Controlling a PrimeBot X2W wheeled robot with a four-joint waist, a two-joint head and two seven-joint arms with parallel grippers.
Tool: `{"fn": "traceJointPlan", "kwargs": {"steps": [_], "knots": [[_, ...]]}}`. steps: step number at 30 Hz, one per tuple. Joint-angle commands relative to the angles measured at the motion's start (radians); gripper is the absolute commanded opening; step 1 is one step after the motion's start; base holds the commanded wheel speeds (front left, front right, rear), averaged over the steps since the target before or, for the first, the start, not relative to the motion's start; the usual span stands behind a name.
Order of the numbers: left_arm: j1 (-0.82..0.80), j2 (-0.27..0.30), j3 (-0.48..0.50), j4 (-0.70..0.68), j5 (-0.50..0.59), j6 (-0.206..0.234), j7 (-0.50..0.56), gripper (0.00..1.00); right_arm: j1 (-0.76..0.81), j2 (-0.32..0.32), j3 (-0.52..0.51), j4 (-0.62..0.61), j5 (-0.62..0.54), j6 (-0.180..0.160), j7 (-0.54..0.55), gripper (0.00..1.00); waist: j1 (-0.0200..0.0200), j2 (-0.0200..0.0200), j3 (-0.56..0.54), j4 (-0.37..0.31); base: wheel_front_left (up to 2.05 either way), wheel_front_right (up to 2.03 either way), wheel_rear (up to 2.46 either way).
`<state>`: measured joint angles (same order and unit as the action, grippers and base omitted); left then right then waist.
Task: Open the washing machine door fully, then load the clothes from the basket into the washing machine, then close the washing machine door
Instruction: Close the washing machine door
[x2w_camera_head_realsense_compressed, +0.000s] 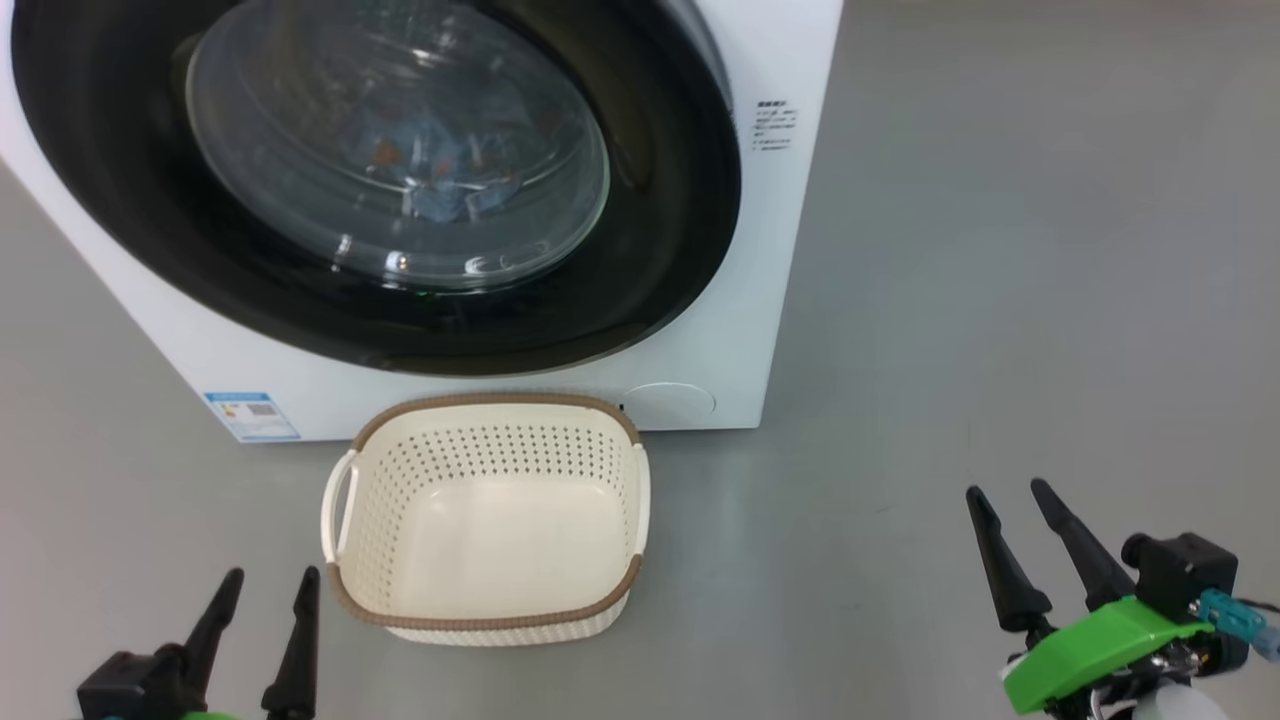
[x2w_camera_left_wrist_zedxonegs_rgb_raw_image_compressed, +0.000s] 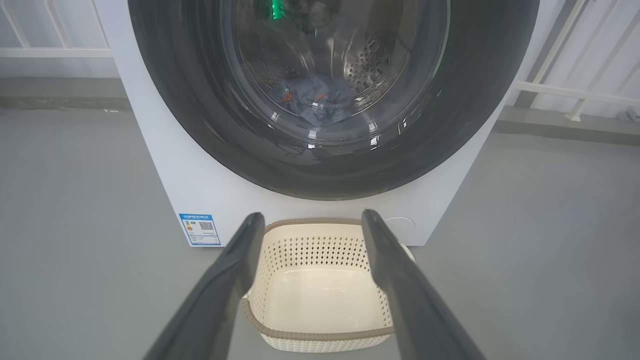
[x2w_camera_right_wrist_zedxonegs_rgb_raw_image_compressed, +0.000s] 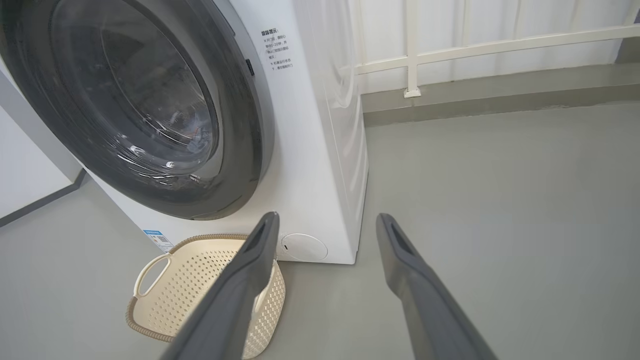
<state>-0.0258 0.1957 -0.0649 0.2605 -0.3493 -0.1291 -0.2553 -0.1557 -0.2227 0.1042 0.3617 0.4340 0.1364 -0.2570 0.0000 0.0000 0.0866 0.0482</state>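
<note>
At the lower left of the head view, the left gripper hangs above the floor, its fingers spread and empty. Just right of it the basket stands bare, right in front of the washing machine. Above it the washing machine door looks shut, with the clothes lying in the drum behind its glass. Far right, the right gripper also has its fingers apart, holding nothing. All three steps seem done; at most, the next move is checking that the door has latched, which I cannot tell. Glare on the glass blurs the garments, so their count is unclear, and the door's top is cut off.
</note>
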Motion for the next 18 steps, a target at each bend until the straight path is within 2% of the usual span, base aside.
{"fn": "traceJointPlan", "kwargs": {"steps": [1,18], "knots": [[-0.006,0.028,0.037,-0.018,-0.01,-0.002,-0.006,1.0,0.014,-0.009,0.013,-0.028,0.002,-0.006,-0.005,1.0,0.0,0.0,-0.016,-0.018,0.0,0.0,0.0],[0.037,0.038,0.049,-0.018,-0.022,-0.002,-0.006,1.0,0.117,-0.017,-0.047,-0.038,-0.001,-0.006,-0.005,1.0,0.0,0.0,-0.051,-0.056,0.0,0.0,0.0]]}}
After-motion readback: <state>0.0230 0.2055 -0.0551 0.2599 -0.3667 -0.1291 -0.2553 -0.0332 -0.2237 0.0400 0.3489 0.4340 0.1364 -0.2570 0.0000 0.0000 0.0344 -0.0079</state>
